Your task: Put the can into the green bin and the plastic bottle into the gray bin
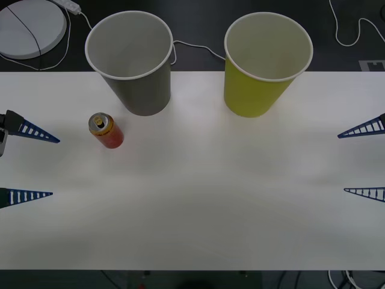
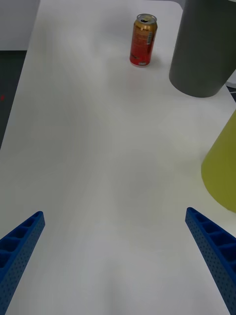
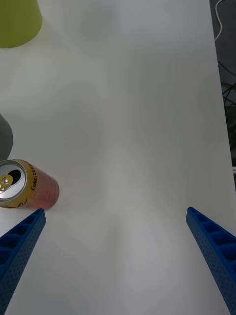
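A small red-orange can (image 1: 106, 130) with a gold top stands upright on the white table, just in front and left of the gray bin (image 1: 133, 66). The green bin (image 1: 263, 67) stands to the gray bin's right at the table's back. My left gripper (image 1: 36, 165) is open at the left edge, a short way left of the can (image 3: 25, 191). At the right edge my right gripper (image 1: 361, 161) is open with nothing between its fingers, and its wrist view shows the can (image 2: 143, 40), the gray bin (image 2: 204, 49) and the green bin (image 2: 222, 172). The plastic bottle is out of view.
The white table (image 1: 198, 205) is bare across its middle and front. Behind it lie a round white disc (image 1: 27, 27) and white cables (image 1: 352, 33) on a dark floor.
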You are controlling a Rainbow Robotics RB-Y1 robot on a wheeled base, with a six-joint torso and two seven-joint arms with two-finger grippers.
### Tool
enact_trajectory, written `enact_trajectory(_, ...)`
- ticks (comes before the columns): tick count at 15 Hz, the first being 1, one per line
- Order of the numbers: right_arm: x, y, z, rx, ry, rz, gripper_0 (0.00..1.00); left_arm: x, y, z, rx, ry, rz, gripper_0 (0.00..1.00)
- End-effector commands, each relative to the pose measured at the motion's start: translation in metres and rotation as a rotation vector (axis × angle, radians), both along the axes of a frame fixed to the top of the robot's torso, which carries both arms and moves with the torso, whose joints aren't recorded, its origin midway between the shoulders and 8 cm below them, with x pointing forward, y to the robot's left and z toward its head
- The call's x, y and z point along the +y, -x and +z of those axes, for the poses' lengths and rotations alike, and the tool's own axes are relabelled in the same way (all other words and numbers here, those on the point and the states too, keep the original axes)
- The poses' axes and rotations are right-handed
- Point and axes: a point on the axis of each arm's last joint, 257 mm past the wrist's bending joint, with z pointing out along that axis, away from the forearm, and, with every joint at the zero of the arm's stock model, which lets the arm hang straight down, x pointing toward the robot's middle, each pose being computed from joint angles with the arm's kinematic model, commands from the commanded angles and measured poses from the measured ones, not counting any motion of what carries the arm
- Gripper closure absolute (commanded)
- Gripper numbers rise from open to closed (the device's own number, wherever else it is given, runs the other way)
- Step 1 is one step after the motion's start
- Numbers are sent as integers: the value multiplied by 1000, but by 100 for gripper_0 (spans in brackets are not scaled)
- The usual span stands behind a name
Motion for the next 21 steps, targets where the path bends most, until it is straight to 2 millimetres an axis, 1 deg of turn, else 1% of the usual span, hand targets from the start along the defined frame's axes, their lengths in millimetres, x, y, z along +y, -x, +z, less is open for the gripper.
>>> enact_trajectory(1,0,0,0,0,0,0,0,0,0,0,0,0,0,0)
enact_trajectory(3,0,0,0,0,0,0,0,0,0,0,0,0,0,0)
enact_trajectory(4,0,0,0,0,0,0,0,3,4,-11,29,-6,8,0)
enact_trajectory(8,0,0,0,0,0,0,0,11,3,-7,30,-34,18,0)
enact_trajectory(11,0,0,0,0,0,0,0,11,0,-12,26,24,76,0)
enact_trajectory(15,0,0,0,0,0,0,0,14,-4,-19,43,202,222,0)
enact_trajectory(18,0,0,0,0,0,0,0,13,-8,-27,123,382,298,0)
enact_trajectory(21,0,0,0,0,0,0,0,19,-20,-40,88,488,339,0)
